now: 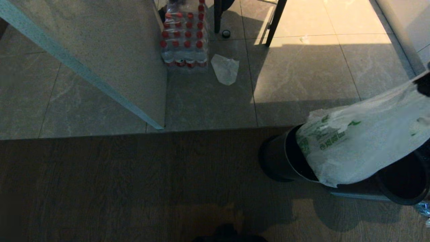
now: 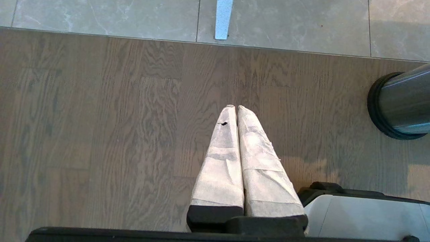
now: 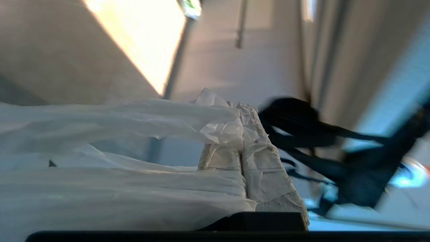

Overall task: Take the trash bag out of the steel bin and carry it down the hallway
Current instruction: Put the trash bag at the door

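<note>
The trash bag (image 1: pixel 362 148), thin white plastic with green print, stretches from the steel bin (image 1: pixel 285 158) up toward the right edge of the head view. My right gripper (image 3: pixel 239 106) is shut on a bunched fold of the trash bag (image 3: pixel 100 188) near its top. The bag's lower end lies across the bin's dark opening, with its lower corner at the rim. I cannot tell whether any of the bag is still inside. My left gripper (image 2: pixel 236 107) is shut and empty, parked over the wooden floor, left of the bin (image 2: pixel 403 104). The hallway is out of view.
A slanted pale board (image 1: pixel 100 57) crosses the upper left. Behind it stand a shrink-wrapped pack of red-capped bottles (image 1: pixel 184 37), a flat white scrap (image 1: pixel 225 69), a small black cap (image 1: pixel 226 33) and dark furniture legs (image 1: pixel 274 23) on the tiles.
</note>
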### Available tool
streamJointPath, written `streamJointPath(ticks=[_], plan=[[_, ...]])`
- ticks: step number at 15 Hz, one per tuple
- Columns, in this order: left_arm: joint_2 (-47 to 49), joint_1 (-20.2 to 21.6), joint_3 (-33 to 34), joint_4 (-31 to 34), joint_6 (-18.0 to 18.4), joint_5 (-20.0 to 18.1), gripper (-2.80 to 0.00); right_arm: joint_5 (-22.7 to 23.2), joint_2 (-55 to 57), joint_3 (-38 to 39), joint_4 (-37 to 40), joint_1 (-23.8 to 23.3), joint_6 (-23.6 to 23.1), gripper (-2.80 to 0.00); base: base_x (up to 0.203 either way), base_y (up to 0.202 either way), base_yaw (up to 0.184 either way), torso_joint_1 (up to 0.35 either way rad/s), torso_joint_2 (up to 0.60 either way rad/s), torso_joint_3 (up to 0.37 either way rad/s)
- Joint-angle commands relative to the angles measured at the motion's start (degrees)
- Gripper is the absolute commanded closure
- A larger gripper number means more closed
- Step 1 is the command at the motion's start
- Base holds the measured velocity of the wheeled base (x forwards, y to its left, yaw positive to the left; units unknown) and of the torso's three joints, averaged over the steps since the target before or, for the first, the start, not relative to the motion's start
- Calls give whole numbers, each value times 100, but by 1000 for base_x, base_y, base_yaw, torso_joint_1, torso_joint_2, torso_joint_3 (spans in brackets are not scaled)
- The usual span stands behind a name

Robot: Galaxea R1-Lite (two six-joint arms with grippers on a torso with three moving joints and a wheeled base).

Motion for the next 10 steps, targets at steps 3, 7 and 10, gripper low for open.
streamJointPath(ticks=[3,7,10], plan=[[-2,2,4,-2,-11,4,0,-69,-714,-455,449,202,-326,0,0,0,0,0,0,0],[-2,2,0,-2,-7,4,0,-130,-1048,-1323,1151,213,-337,0,0,0,0,0,0,0],[-2,7,9,-2,-9,4,0,-919,-1035,-2706,1648,596,-322,0,0,0,0,0,0,0]])
